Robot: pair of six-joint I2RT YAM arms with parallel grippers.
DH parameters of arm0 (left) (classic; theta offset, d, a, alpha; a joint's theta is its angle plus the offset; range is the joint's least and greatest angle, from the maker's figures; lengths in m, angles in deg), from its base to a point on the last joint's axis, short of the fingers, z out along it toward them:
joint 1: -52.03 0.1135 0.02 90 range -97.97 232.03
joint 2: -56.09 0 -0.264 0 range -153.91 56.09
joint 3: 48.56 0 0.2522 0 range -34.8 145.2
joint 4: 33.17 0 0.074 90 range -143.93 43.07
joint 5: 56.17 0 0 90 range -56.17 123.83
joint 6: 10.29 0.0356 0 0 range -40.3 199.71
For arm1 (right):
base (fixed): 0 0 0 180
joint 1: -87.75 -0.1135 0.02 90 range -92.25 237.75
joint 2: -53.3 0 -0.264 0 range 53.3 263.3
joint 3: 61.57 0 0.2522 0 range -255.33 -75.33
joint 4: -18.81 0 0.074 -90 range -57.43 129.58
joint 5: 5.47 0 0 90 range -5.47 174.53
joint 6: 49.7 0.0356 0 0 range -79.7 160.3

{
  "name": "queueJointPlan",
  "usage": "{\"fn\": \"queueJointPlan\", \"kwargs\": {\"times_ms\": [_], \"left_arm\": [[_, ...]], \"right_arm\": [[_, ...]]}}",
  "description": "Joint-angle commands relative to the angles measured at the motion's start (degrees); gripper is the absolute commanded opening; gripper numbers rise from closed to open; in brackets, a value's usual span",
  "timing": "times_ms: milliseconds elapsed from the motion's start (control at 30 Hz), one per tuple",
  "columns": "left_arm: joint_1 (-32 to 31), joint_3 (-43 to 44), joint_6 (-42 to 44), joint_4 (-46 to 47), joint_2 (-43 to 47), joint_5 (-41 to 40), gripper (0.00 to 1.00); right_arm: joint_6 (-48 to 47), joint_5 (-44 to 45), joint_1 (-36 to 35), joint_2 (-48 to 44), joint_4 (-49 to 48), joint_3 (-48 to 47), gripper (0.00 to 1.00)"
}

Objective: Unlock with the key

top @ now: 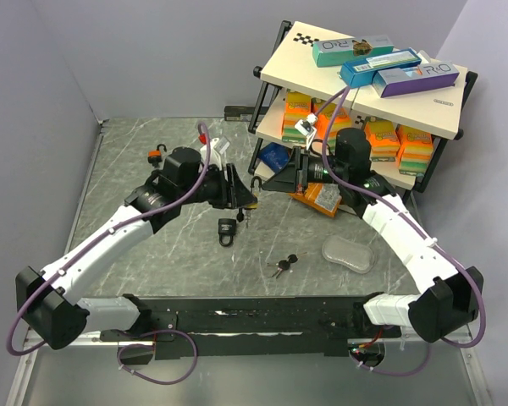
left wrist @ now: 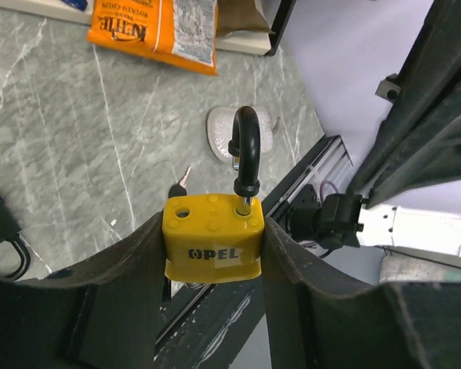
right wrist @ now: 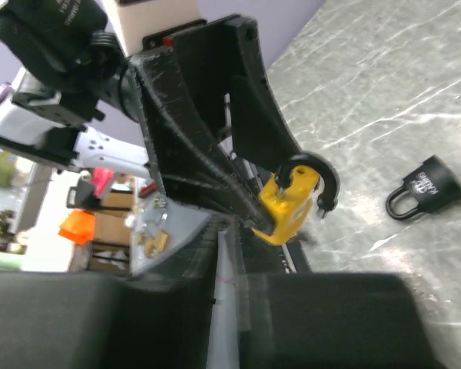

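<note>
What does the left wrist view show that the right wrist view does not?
Only left wrist: the Kettle chips bag, a clear plastic container, and the word OPEL on the yellow padlock. Only right wrist: the left gripper seen from outside, holding that padlock. Both: the yellow padlock clamped in the left gripper, shackle open, and the black padlock lying on the table.

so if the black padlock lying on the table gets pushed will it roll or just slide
The small black padlock lies flat on the grey marbled table, so it would probably slide, not roll. Solid-looking body: likely rigid and heavy for its size.
</note>
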Motion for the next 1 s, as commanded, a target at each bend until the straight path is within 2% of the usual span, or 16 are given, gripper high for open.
{"fn": "queueJointPlan", "kwargs": {"times_ms": [0,33,167,233,367,533,700,800,967], "left_arm": [[-0.1,-0.7,0.9,4.9,1.7,3.7,0.01],[-0.1,-1.1,0.3,5.5,2.4,5.0,0.01],[-0.1,-2.1,-0.3,7.4,3.3,8.4,0.01],[-0.1,-2.3,-1.1,8.7,3.0,10.3,0.01],[-0.1,-2.7,-1.9,11.2,2.9,13.8,0.01],[-0.1,-2.0,-1.1,10.9,2.0,13.5,0.01],[-0.1,-2.3,-0.7,10.1,1.7,8.8,0.01],[-0.1,-2.3,-1.1,10.9,1.0,7.4,0.01],[-0.1,-2.8,-1.6,11.8,0.4,6.2,0.01]], "right_arm": [[1.7,2.0,-0.1,-0.2,-4.8,0.8,0.29],[2.0,1.9,0.0,-0.5,-5.5,1.0,0.40],[3.8,0.6,1.5,-0.7,-10.3,3.2,0.61],[4.4,0.0,1.9,-0.5,-12.4,4.3,0.67],[3.0,-0.3,1.9,0.8,-13.2,4.5,0.72],[3.4,-1.7,1.9,2.2,-14.4,4.4,0.72],[5.6,-4.1,1.3,3.1,-16.7,4.7,0.70],[7.6,-4.8,1.2,3.3,-19.1,6.1,0.66],[7.8,-5.5,0.8,3.8,-18.6,5.7,0.49]]}}
